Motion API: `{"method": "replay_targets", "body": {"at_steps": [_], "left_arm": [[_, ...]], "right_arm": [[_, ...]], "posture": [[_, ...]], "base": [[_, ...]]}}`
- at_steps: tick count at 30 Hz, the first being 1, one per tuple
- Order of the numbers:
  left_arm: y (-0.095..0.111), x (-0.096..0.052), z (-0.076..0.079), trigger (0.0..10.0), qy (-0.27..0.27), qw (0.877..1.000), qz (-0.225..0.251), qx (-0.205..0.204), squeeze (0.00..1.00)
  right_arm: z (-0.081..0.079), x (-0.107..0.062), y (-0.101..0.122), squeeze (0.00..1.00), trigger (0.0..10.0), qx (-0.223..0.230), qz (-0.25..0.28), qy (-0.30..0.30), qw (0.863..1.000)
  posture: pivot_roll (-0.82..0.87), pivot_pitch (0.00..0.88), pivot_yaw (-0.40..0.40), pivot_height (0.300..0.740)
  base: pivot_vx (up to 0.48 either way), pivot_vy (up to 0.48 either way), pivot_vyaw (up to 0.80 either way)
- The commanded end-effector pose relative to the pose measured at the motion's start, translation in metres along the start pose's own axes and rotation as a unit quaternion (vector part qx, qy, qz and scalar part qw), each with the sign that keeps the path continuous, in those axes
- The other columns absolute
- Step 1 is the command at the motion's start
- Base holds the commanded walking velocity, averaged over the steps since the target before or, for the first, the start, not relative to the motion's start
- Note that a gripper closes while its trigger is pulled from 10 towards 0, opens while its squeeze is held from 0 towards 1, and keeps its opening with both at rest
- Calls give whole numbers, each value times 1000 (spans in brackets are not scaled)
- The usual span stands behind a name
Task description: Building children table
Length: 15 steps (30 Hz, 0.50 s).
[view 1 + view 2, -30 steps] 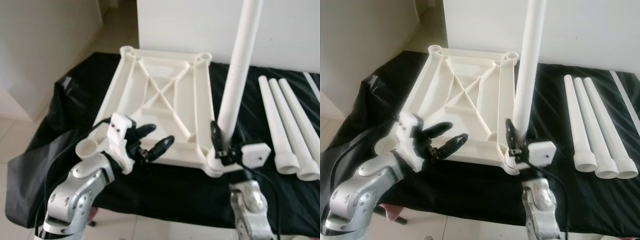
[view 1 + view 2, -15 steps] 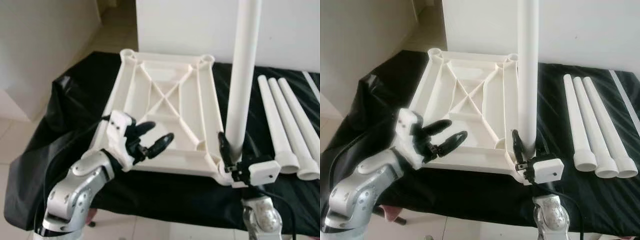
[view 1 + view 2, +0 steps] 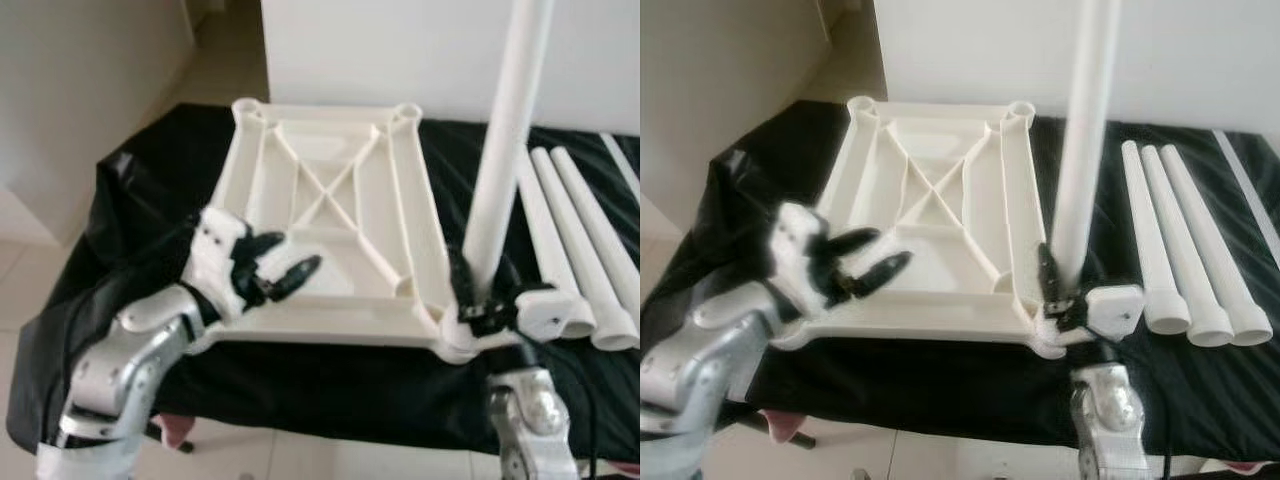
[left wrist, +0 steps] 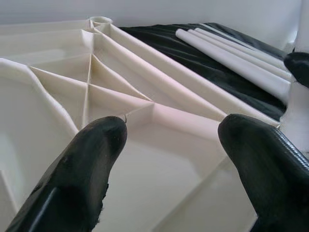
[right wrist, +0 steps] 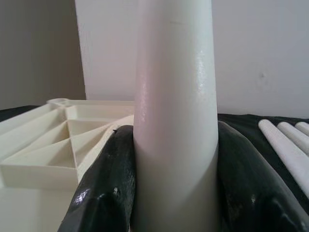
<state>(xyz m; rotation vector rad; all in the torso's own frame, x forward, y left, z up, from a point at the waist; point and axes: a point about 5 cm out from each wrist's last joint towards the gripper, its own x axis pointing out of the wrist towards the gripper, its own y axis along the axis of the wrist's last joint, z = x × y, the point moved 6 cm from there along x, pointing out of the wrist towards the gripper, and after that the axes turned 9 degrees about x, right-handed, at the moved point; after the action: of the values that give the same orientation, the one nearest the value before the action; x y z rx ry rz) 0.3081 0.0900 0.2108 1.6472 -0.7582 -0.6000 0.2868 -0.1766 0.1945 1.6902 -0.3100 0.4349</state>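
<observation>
Your right gripper (image 5: 174, 193) pinches the upright leg (image 3: 505, 150) at the tabletop (image 3: 330, 200) near corner; left gripper (image 3: 270, 270) spread over its near edge.

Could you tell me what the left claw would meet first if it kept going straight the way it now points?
Probably the upturned tabletop: the open left claw points across its ribbed underside, low over the near panel, so a raised rib looks likeliest, though depth is unclear.

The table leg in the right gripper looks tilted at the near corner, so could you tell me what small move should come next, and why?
Probably straighten the table leg and press it down. The right gripper clamps its base at the table top's near right corner socket, and the leg leans right.
</observation>
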Motion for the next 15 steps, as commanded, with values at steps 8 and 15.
{"method": "replay_targets", "body": {"at_steps": [8,15], "left_arm": [[16,1,-27,10000,-13,999,21,37,0],[25,6,-32,10000,-10,999,42,30,0]], "right_arm": [[0,22,17,0,10000,1,20,17,1000],[-7,35,26,0,10000,15,27,36,999]], "posture": [[23,104,-4,740],[22,94,-9,740]], "base": [[0,0,0],[0,0,0]]}}
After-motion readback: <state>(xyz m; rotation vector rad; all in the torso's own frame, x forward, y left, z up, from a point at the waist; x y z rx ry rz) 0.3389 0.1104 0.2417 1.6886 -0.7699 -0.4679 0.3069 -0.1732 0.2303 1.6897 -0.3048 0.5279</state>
